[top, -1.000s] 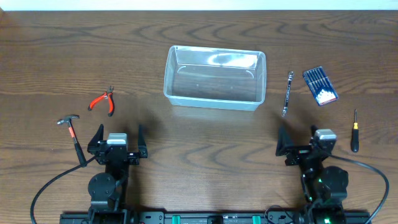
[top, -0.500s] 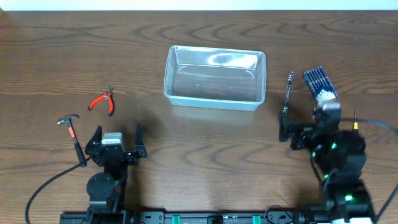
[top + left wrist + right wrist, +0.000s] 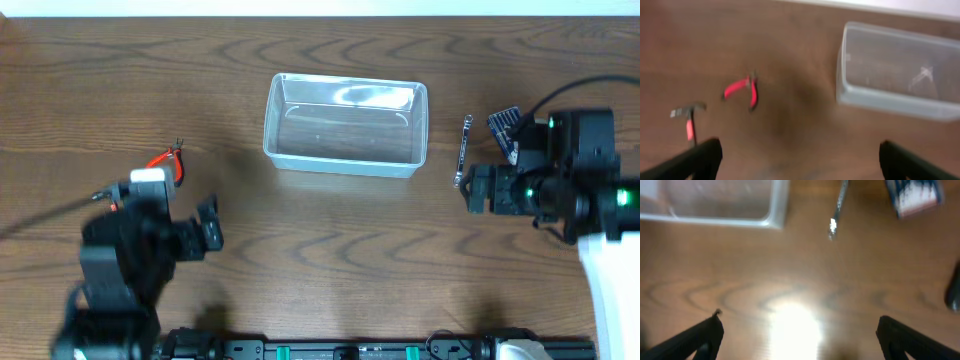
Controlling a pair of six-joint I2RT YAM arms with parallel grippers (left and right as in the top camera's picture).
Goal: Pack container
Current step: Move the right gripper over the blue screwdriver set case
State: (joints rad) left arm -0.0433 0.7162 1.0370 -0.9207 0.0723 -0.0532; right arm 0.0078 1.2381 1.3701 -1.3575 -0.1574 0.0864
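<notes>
Seeing the left pincer [image 3: 800,147] spread wide apart, gripping nothing, hanging over bare table [image 3: 330,250] on the left side. Spotting red pliers [image 3: 742,90] and a small hammer [image 3: 688,117] just beyond it, both well apart from the container [image 3: 345,162]. Same deal on the right: finding the right pincer [image 3: 800,322] gaping wide, touching nothing, hovering near a wrench [image 3: 463,150] and a blue case [image 3: 503,124]. Seeing the clear container sitting empty at the far middle.
</notes>
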